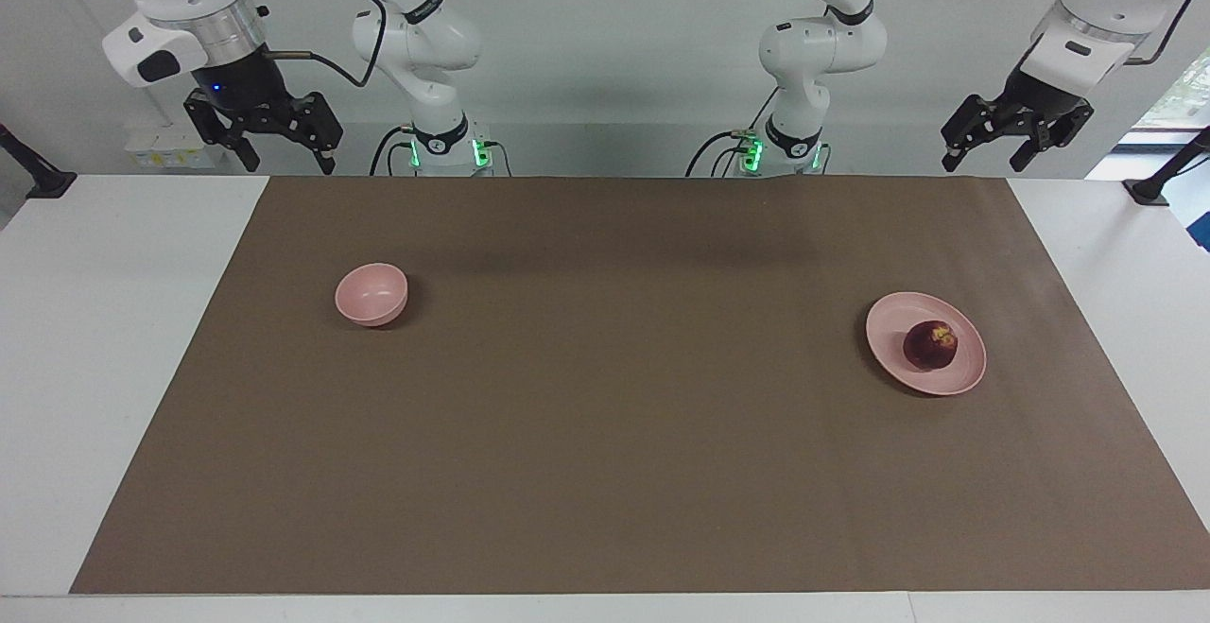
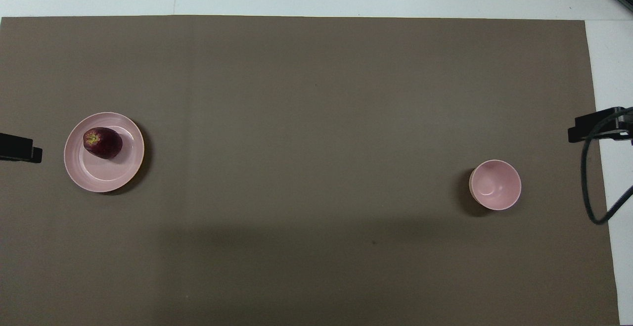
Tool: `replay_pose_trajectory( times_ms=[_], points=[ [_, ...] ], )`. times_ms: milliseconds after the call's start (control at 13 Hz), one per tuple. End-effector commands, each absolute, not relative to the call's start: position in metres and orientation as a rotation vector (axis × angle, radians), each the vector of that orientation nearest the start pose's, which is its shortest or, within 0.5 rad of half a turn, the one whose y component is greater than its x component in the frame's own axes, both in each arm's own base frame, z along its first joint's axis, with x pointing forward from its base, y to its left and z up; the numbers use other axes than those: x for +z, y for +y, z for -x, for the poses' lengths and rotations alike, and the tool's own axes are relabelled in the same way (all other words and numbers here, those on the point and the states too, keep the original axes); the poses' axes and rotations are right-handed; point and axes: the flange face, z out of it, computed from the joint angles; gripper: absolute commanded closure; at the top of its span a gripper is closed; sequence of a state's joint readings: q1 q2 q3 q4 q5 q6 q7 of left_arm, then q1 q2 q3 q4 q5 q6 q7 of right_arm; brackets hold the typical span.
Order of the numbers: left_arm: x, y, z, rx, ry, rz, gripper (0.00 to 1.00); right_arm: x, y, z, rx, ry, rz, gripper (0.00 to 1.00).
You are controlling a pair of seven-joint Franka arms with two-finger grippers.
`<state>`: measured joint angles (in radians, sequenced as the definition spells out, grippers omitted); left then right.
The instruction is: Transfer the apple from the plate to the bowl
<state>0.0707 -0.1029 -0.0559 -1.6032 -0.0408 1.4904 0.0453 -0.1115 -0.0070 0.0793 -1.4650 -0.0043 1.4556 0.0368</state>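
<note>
The dark red apple (image 1: 930, 345) (image 2: 102, 142) lies on the flat pink plate (image 1: 889, 320) (image 2: 106, 175), toward the left arm's end of the brown mat. The small deep pink bowl (image 1: 371, 294) (image 2: 495, 184) stands empty toward the right arm's end. My left gripper (image 1: 983, 167) hangs open in the air over the left end of the table, well away from the plate. Over the right end of the table, my right gripper (image 1: 289, 167) hangs open and holds nothing.
A brown mat (image 1: 605, 472) (image 2: 316, 93) covers most of the white table (image 1: 113, 320). Black camera mounts (image 1: 1158, 190) stand at both ends of the table. A black cable (image 2: 591, 187) loops near the bowl's end.
</note>
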Motion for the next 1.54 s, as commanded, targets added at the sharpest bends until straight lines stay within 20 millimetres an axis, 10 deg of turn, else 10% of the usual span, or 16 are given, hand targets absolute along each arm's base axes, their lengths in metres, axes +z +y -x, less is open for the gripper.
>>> replay_pose_trajectory(
  times_ms=[0,1462],
  points=[
    [0.6621,-0.0002,-0.5095,-0.007,0.048,3.188,0.00,0.6687,-0.0198,-0.5393,0.014,0.088,3.135,0.00],
    [0.6547,0.0062,-0.5086,-0.013,0.046,3.194,0.00,0.6679,-0.0195,-0.5377,0.031,0.090,3.133,0.00]
  ],
)
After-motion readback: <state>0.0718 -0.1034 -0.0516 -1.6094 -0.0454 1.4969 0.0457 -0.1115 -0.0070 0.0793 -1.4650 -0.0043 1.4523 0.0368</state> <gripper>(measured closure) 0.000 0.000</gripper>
